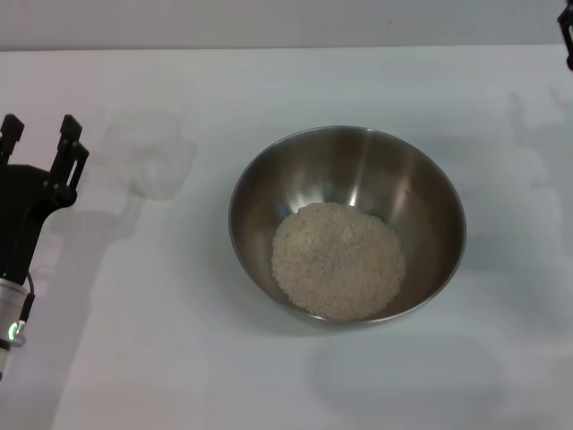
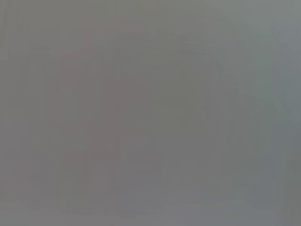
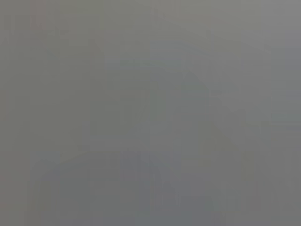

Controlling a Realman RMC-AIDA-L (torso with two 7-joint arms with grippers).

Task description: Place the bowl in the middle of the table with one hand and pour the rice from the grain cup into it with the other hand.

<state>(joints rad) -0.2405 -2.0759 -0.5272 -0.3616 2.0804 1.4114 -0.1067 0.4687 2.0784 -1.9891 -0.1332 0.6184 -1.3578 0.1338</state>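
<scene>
Where the table (image 1: 134,358) centre lies, we note the bowl (image 1: 430,193), shiny steel, the rice (image 1: 337,260) heaped inside, the grain cup (image 1: 150,154) clear, apart at left, left gripper (image 1: 39,133) spread beside it, right gripper (image 1: 566,36) far right, state unreadable.

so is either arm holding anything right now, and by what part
Nothing is held. The left gripper is open and empty beside the grain cup, which stands free on the table. The right gripper barely shows at the far edge.

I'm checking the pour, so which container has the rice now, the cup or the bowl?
The steel bowl mid-table holds the rice; the clear grain cup beside the left gripper looks empty.
</scene>
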